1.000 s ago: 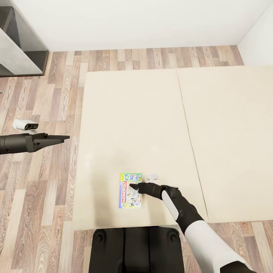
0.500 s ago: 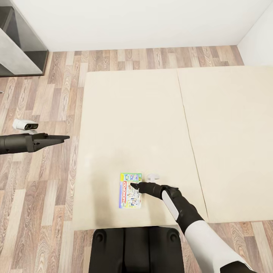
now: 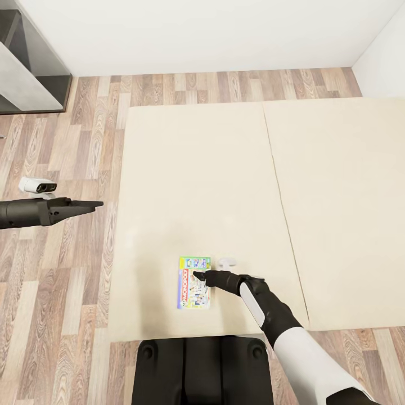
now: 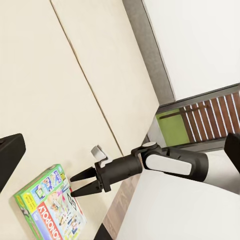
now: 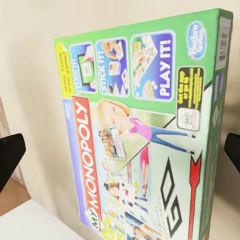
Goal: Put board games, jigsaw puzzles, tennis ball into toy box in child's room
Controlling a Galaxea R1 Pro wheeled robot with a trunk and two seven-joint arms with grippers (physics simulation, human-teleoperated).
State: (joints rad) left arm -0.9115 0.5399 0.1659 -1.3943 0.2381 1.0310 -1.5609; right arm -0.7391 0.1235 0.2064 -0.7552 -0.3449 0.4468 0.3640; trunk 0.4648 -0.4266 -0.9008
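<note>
head view: right hand (image 3: 198, 276) open over monopoly box (image 3: 194, 290) on bed (image 3: 197, 180).

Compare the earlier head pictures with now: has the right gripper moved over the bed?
No. The right gripper sits at the same spot over the Monopoly box on the bed.

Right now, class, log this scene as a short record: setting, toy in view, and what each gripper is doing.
setting: beige bed on a wood-plank floor
toy: Monopoly box, flat on the bed near its front edge
right gripper: open, just above the box
left gripper: over the floor beside the bed, holding nothing; open or shut unclear
</note>
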